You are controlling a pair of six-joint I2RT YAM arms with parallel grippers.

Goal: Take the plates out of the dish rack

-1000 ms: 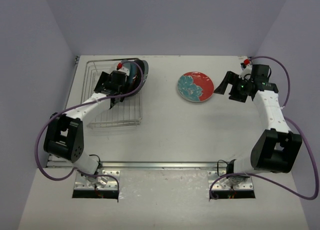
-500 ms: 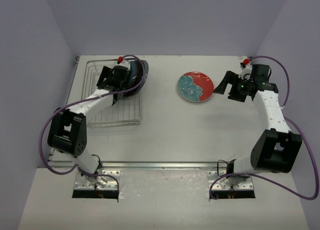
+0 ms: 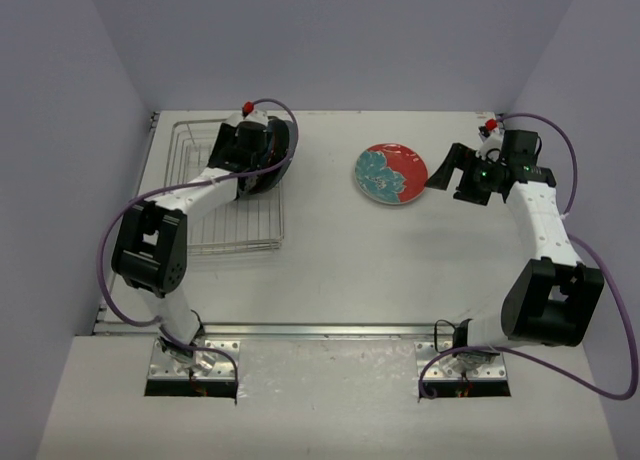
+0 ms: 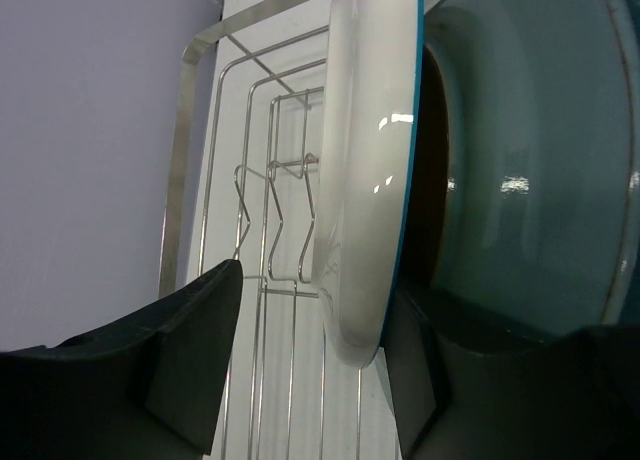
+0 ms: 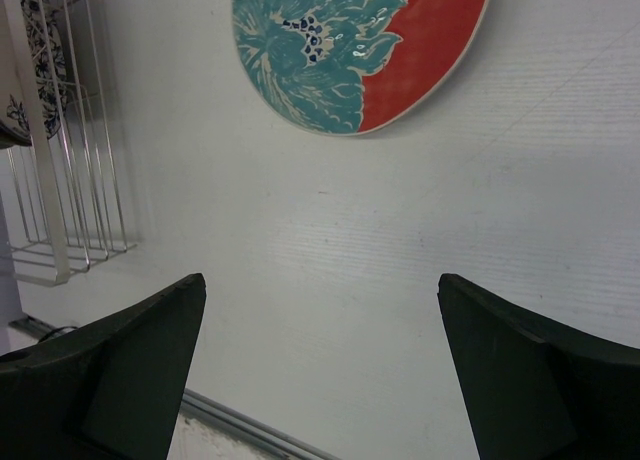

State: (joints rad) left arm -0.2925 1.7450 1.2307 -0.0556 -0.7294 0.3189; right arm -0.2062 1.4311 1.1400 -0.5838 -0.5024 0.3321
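Looking across the table (image 3: 350,270), you have one dish rack (image 3: 190,180) at the left, unmoved since a second ago. Your left arm has changed most: it lay over the middle of the rack then, and now it stretches to the rack's far right corner, where the standing plates (image 3: 282,145) are. Your right arm and the red-and-teal floral plate (image 3: 391,173), which lies flat on the table to the right of the rack, are where they were.

Counting: one rack, two arms, one floral plate out of the rack. In the left wrist view you can make out two plates on edge, a white-backed plate (image 4: 365,180) with a teal rim and a teal plate (image 4: 530,160) just behind it. The right wrist view catches the edge of a dark-patterned plate (image 5: 25,60) in the rack. The full count there you cannot tell.

Your left gripper (image 4: 318,285) straddles the white-backed plate's rim, jaws apart, with rack wire showing between one finger and the plate. Your right gripper (image 5: 320,290) hangs spread wide beside the floral plate, touching nothing.
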